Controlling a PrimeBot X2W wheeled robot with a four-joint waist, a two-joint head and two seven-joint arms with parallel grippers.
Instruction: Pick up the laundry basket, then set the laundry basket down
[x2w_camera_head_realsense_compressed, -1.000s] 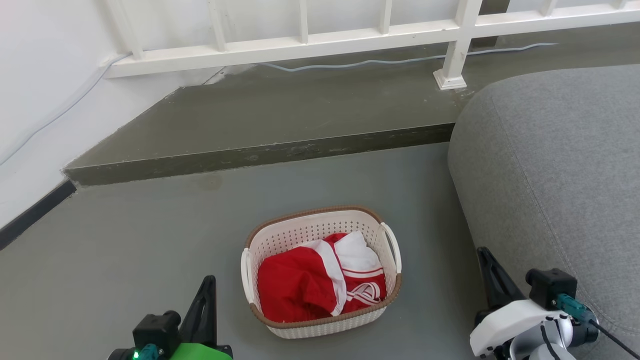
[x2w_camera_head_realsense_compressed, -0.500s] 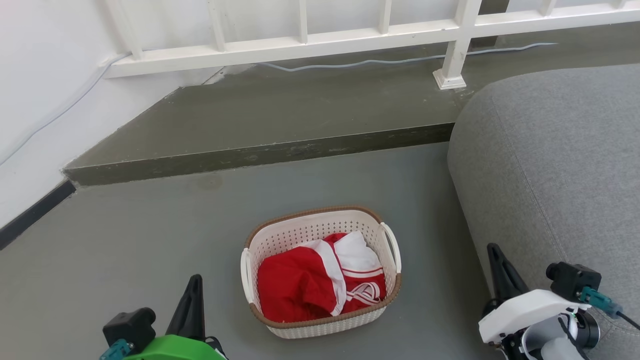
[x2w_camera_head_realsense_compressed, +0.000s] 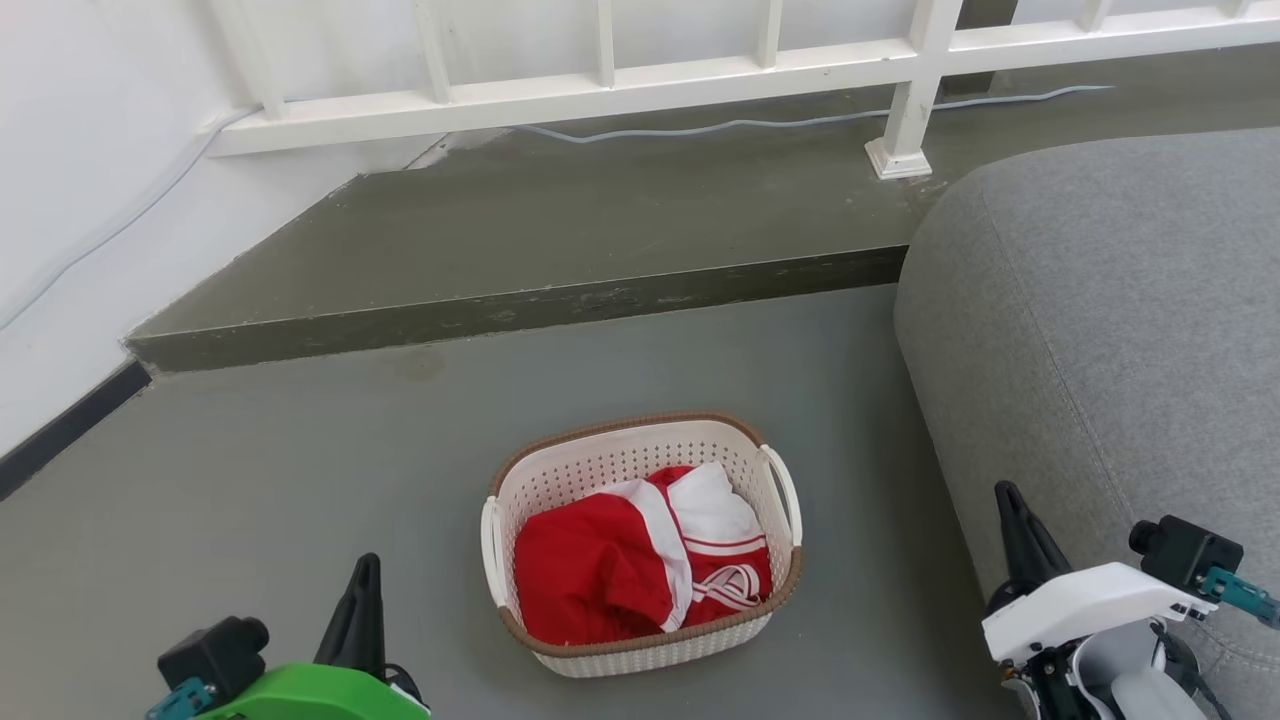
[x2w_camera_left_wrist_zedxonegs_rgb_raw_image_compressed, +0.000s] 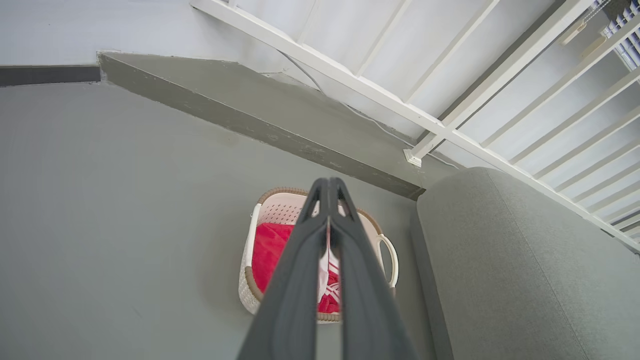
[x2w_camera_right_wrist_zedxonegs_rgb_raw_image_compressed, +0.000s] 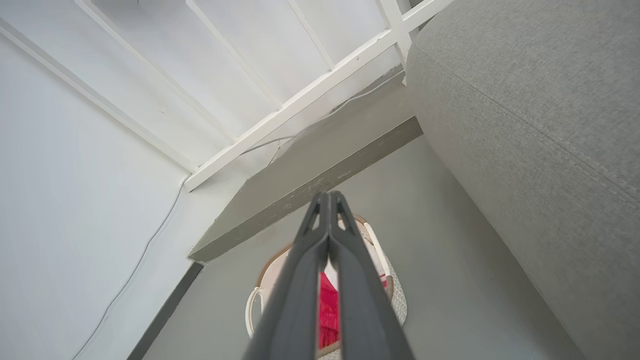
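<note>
The laundry basket (x2w_camera_head_realsense_compressed: 620, 455) stands on the grey floor, cream-white and perforated, with a brown rim and two white side handles; red and white clothing lies inside. My left gripper (x2w_camera_head_realsense_compressed: 365, 568) is at the lower left, well clear of the basket's left handle. My right gripper (x2w_camera_head_realsense_compressed: 1008, 495) is at the lower right, beside the sofa and apart from the right handle. In the left wrist view the fingers meet at the tips of my left gripper (x2w_camera_left_wrist_zedxonegs_rgb_raw_image_compressed: 328, 182), with the basket (x2w_camera_left_wrist_zedxonegs_rgb_raw_image_compressed: 270, 207) behind them. My right gripper (x2w_camera_right_wrist_zedxonegs_rgb_raw_image_compressed: 327, 196) is likewise shut and empty to the right of the basket (x2w_camera_right_wrist_zedxonegs_rgb_raw_image_compressed: 392, 290).
A grey sofa (x2w_camera_head_realsense_compressed: 1110, 320) fills the right side, close to my right gripper. A raised floor step (x2w_camera_head_realsense_compressed: 520, 310) runs behind the basket, with a white railing (x2w_camera_head_realsense_compressed: 620, 85) and a cable beyond it. A white wall (x2w_camera_head_realsense_compressed: 70, 200) stands at the left.
Both grippers have drawn back and outward from the basket, the left toward the left, the right toward the right. The basket has not moved.
</note>
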